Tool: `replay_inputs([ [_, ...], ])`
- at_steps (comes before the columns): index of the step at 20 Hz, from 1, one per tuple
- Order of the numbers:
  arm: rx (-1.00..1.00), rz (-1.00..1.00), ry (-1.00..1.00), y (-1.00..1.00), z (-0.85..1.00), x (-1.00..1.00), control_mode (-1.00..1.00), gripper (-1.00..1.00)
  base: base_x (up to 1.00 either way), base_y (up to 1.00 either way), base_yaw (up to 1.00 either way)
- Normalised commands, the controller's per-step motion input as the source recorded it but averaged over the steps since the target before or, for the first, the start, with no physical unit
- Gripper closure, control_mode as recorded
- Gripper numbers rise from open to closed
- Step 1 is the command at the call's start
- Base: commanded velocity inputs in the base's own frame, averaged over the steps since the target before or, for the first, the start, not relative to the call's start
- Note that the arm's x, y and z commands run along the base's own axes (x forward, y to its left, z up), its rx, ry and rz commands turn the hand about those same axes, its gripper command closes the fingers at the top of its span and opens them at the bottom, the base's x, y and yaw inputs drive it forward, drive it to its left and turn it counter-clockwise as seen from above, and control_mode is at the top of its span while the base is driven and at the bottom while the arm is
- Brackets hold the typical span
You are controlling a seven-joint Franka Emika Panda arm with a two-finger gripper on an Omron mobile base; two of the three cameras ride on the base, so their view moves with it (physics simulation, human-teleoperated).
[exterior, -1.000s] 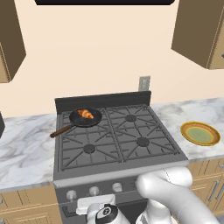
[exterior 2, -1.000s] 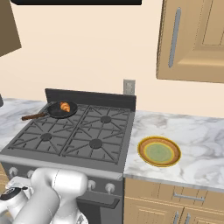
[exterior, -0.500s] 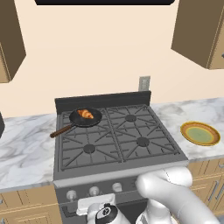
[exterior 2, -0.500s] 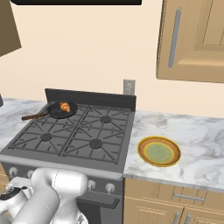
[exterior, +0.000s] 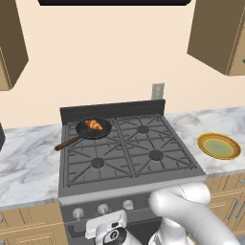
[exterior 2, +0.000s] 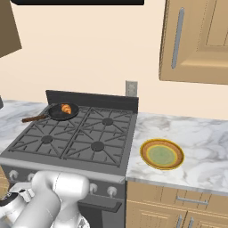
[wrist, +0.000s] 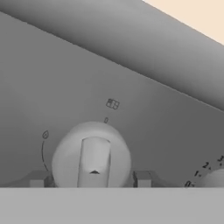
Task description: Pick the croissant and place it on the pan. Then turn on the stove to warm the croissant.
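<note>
Now croissant (exterior: 94,125) sits in pan (exterior: 94,129) on stove (exterior: 129,149), back-left burner. Jaws clenched around a front knob (wrist: 92,160). Risk: wrong knob lights another burner, or grip slips mid-turn.

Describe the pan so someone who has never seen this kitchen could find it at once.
Start at the dark grey stove set in the marble counter, then look to its rear left burner. The pan sits there, small, round and black, its thin reddish-brown handle pointing out over the stove's left edge. Unlike the yellow-rimmed green plate on the right-hand counter, it holds the croissant.
</note>
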Motion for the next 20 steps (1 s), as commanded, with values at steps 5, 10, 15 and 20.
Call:
replay_inputs([
  [5, -0.21, 0.05, -0.02, 0.09, 0.58, 0.0, -1.0, 1.0, 0.0, 0.0, 0.0],
  [10, -0.21, 0.09, 0.0, 0.2, 0.69, 0.0, -1.0, 1.0, 0.0, 0.0, 0.0],
  [15, -0.2, 0.13, 0.0, 0.33, 0.74, 0.0, -1.0, 1.0, 0.0, 0.0, 0.0],
  [20, -0.22, 0.14, 0.0, 0.4, 0.71, 0.0, -1.0, 1.0, 0.0, 0.0, 0.0],
])
